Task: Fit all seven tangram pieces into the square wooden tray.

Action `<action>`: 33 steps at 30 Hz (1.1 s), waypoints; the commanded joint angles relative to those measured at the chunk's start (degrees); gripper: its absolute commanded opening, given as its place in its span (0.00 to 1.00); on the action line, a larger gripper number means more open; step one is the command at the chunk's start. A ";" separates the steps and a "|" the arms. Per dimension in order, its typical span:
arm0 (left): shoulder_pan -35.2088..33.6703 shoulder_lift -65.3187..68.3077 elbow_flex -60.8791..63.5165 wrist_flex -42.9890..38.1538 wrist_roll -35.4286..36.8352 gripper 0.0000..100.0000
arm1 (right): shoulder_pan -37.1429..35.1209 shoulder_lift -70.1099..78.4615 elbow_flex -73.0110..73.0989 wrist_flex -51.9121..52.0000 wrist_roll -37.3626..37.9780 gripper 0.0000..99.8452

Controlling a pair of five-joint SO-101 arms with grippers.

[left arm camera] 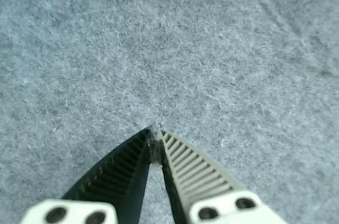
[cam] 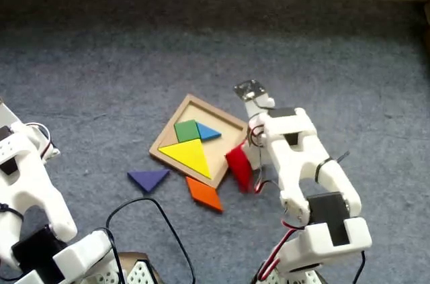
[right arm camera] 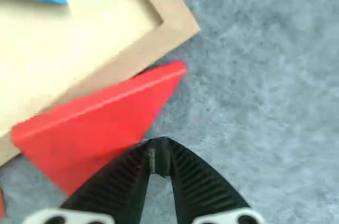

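Your right gripper (right arm camera: pixel 159 154) is sitting with its black ribbed fingers pressed together and nothing between them, its tips right at the edge of the red triangle (right arm camera: pixel 95 121). That red triangle is lying partly on the grey carpet (right arm camera: pixel 265 75) and partly over the outer frame of the square wooden tray (right arm camera: pixel 172 25), beside one of its corners and not inside it. In the high view you are seeing the right arm (cam: pixel 302 163) standing over the tray's right corner, with the red triangle at that same side. Inside the tray, the green piece (cam: pixel 186 129), the small blue triangle (cam: pixel 207 131) and the large yellow triangle (cam: pixel 189 155) are lying flat and touching one another, and bare wood is showing along the right side. Outside it, a dark blue triangle (cam: pixel 149 178) is lying on the carpet near the tray's lower-left edge, and an orange parallelogram (cam: pixel 203 193) is lying just beside the tray's bottom corner, near the red triangle. Your left gripper (left arm camera: pixel 155 138) is likewise closed on nothing, hanging over carpet, and the left arm (cam: pixel 30 197) is standing at the lower left, well apart from the tray.
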 commanded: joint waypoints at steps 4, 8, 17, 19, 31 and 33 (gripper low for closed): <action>1.54 -1.89 -0.31 -0.70 -0.44 0.01 | -5.93 -0.66 -0.75 -0.48 -4.57 0.00; 1.54 -1.89 -0.31 -0.70 -0.44 0.01 | -6.64 -0.75 -1.01 -0.48 -4.84 0.00; 1.63 -1.89 -0.31 -0.70 -0.44 0.01 | -6.99 -0.75 -7.78 4.53 -5.01 0.00; 1.63 -1.89 -0.31 -0.70 -0.44 0.01 | -7.87 -0.75 -9.36 5.76 -6.77 0.00; 1.63 -1.89 -0.31 -0.70 -0.44 0.01 | -12.79 -0.66 -10.68 5.58 -7.65 0.00; 1.63 -1.89 -0.31 -0.79 -0.44 0.01 | -12.79 -0.66 -12.09 5.93 -7.65 0.00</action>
